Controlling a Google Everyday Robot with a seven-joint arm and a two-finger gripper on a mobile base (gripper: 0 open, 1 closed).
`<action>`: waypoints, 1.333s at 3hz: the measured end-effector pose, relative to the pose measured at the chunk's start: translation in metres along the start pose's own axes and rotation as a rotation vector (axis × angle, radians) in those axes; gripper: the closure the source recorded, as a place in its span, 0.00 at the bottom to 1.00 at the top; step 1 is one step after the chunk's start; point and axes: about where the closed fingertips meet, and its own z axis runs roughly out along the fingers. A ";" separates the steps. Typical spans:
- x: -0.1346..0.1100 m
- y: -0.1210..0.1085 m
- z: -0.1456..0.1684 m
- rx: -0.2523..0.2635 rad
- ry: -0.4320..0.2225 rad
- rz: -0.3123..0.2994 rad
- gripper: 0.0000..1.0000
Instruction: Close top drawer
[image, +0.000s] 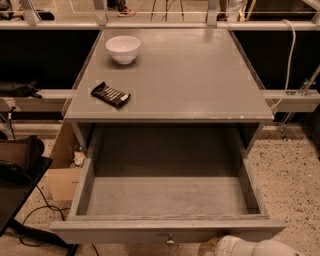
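The top drawer (170, 197) of the grey cabinet is pulled far out, and its deep grey box holds nothing. Its flat front panel (125, 231) runs along the bottom of the view, with a small round metal knob (170, 241) at its centre. A white rounded part of my arm (252, 247) enters at the bottom edge, just in front of the panel and right of the knob. My gripper itself is partly in view at the bottom edge, just left of the white arm part.
On the cabinet top (200, 75) sit a white bowl (123, 48) at the back left and a dark snack bar (110, 94) near the front left. A cardboard box (62, 165) and a black chair (17, 180) stand left of the drawer. There is speckled floor on the right.
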 end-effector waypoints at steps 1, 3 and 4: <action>-0.008 -0.010 0.004 0.021 -0.008 -0.004 1.00; -0.028 -0.048 0.001 0.085 -0.016 -0.013 1.00; -0.035 -0.064 0.000 0.098 -0.015 -0.013 1.00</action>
